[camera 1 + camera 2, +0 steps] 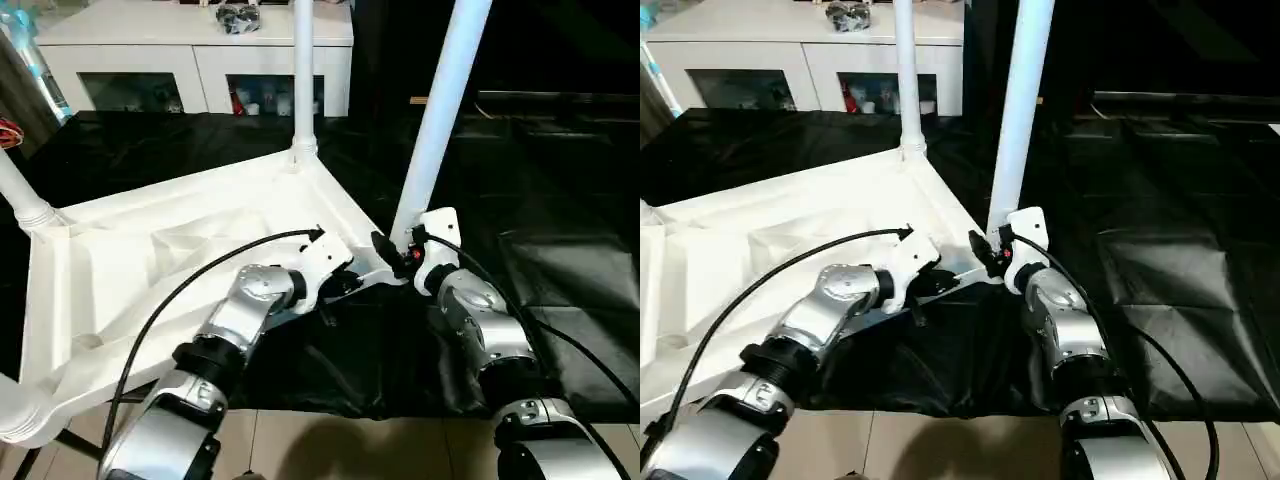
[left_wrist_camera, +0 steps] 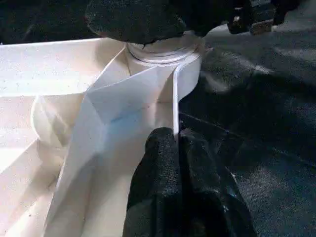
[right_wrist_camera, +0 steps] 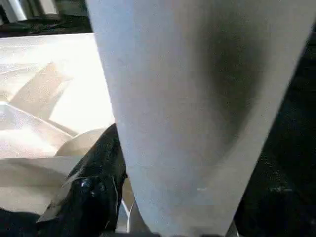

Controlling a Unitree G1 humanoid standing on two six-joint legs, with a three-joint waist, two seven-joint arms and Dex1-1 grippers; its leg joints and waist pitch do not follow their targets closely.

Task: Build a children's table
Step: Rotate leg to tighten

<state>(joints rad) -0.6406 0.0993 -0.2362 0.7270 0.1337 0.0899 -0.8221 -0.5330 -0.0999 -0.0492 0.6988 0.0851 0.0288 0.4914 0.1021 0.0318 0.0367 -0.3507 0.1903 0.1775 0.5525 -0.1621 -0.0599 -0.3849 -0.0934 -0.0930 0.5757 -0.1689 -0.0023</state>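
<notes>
My left gripper (image 2: 173,148), pinched shut on the upturned tabletop's (image 1: 180,250) near rim, steadies it on the black-draped table while my right gripper (image 1: 395,255) clasps the last leg (image 1: 440,110) at its corner socket.

White tabletop (image 1: 120,260), white legs (image 1: 440,110), black cloth (image 1: 560,250).

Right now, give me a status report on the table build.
Left gripper shut on the tabletop rim. Right gripper at the near leg base, grip unclear. Leg stands tilted in its corner socket. Nothing blocking.
</notes>
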